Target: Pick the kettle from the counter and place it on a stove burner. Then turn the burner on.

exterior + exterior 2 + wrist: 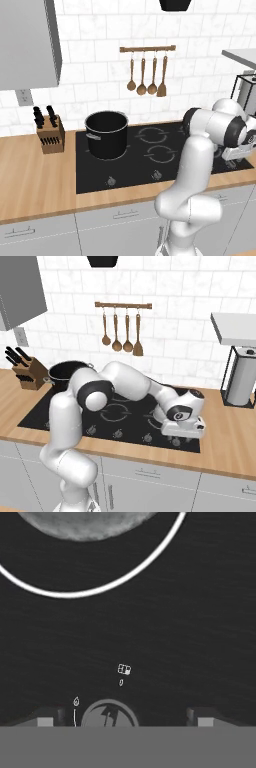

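The wooden tabletop [35, 175] carries the black glass stove and its cooking pot [106, 134]. In the hand view, the kettle [85, 523] sits inside a white burner ring [150, 562] — the end effector [125, 716], jaws spread wide and released, straddles a control knob [109, 714].

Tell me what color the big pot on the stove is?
Black, the pot; clearest in the left base view.
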Available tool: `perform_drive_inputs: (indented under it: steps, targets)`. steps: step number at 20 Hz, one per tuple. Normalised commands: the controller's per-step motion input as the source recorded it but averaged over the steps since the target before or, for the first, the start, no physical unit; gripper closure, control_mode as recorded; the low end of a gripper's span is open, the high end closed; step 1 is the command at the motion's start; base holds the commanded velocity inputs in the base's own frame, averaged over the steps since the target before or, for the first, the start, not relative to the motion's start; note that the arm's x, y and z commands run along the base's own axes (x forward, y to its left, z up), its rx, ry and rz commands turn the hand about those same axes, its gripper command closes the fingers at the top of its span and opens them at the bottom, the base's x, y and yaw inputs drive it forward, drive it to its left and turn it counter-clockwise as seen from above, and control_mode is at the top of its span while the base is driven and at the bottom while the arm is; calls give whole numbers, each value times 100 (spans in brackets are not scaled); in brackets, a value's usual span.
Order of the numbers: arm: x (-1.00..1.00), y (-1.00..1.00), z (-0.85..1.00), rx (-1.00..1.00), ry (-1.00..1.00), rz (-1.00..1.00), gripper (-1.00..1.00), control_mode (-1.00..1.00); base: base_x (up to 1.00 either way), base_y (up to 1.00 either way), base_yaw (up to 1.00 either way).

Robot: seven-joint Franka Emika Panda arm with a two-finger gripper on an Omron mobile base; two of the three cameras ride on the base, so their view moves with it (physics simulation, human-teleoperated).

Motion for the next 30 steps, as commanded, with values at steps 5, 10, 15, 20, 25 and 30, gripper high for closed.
perform_drive_inputs:
  steps: [5, 10, 15, 20, 25, 30]
  targets:
    - [0, 7, -4, -7, 0, 1, 100, -100, 0, 0, 0]
    - [-5, -1, 0, 0, 0, 0, 100, -100, 0, 0, 0]
    - [-27, -3, 0, 0, 0, 2, 100, -100, 0, 0, 0]
    - [-46, 0, 0, 0, -2, 23, 100, -100, 0, 0, 0]
    - [-48, 0, 0, 0, -2, 37, 100, -100, 0, 0, 0]
    - [-46, 0, 0, -1, -3, 47, 100, -100, 0, 0, 0]
